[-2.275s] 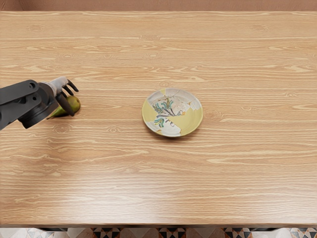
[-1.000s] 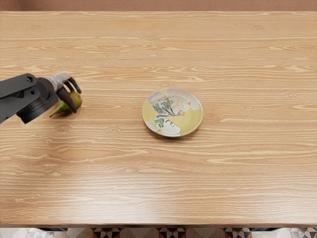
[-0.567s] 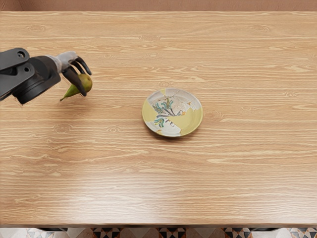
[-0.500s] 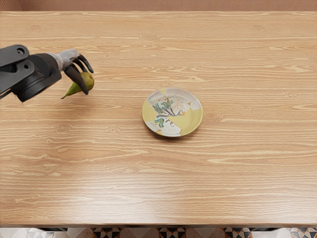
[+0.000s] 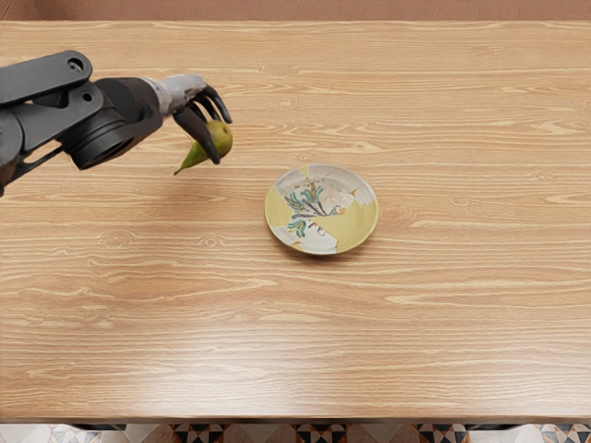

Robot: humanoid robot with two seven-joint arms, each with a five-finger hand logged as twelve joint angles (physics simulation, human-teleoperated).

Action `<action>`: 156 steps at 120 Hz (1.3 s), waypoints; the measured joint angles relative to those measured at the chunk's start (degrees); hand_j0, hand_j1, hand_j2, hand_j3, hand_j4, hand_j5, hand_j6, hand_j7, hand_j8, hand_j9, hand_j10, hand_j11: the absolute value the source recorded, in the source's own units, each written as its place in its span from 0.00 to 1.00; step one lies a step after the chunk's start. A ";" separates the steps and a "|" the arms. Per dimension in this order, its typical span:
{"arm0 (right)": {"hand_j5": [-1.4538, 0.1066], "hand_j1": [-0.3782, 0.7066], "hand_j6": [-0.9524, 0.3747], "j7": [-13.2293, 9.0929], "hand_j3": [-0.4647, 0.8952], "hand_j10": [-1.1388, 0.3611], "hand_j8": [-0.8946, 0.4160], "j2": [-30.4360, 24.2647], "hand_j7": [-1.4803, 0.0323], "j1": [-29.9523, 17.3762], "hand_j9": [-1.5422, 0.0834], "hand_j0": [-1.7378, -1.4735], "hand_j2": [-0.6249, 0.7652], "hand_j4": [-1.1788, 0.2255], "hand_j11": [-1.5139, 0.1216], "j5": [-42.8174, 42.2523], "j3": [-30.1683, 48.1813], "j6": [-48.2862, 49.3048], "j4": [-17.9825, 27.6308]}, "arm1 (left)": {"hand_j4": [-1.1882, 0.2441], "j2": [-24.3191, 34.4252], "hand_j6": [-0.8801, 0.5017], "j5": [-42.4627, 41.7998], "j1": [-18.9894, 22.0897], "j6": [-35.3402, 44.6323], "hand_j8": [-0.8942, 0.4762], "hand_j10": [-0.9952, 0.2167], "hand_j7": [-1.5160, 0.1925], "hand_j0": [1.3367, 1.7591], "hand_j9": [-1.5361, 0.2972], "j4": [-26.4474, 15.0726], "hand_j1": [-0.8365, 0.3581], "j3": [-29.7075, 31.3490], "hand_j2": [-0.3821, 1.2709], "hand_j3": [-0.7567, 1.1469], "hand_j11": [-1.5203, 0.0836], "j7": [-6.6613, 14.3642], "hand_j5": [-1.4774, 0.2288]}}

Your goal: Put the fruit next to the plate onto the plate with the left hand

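- my left hand (image 5: 198,103) gripped the pear (image 5: 212,146) from above, off the table (image 5: 416,323), to clear the plate (image 5: 367,221) rim.
- plate sat apart to the right, w/o fruit.

Light wooden table (image 5: 388,351), patterned tiled floor (image 5: 314,433) below; brown strip (image 5: 277,9) behind

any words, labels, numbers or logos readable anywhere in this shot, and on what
None can be read.
The plate carries only a painted plant design, no letters.
The pear, the left hand gripping it and the table show no label, number or logo.
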 joint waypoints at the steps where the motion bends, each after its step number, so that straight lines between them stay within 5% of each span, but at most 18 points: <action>1: 0.93 0.03 0.72 0.00 0.34 0.76 0.68 0.00 0.98 0.01 0.95 0.30 0.45 0.84 0.93 0.00 0.00 0.00 0.00 | 0.34 -0.23 0.30 -0.11 -0.12 0.00 0.30 0.27 0.34 0.76 0.33 0.00 0.41 0.02 0.65 0.40 0.36 0.00 0.30; 86: 0.93 0.03 0.72 0.01 0.34 0.76 0.68 0.00 0.98 0.06 0.95 0.30 0.45 0.84 0.93 0.00 -0.09 0.00 0.00 | 0.31 -7.41 0.37 -6.47 -6.51 0.41 0.37 0.19 0.27 0.74 0.27 -0.07 0.29 0.36 0.78 0.40 0.29 -0.03 0.22; 156: 0.93 0.03 0.72 -0.04 0.34 0.76 0.68 0.00 0.98 0.08 0.95 0.30 0.45 0.84 0.93 0.00 -0.05 0.00 0.00 | 0.30 -13.20 0.40 -7.75 -7.02 1.34 0.40 0.17 0.24 0.74 0.24 0.26 0.25 0.37 0.83 0.40 0.27 -0.02 0.19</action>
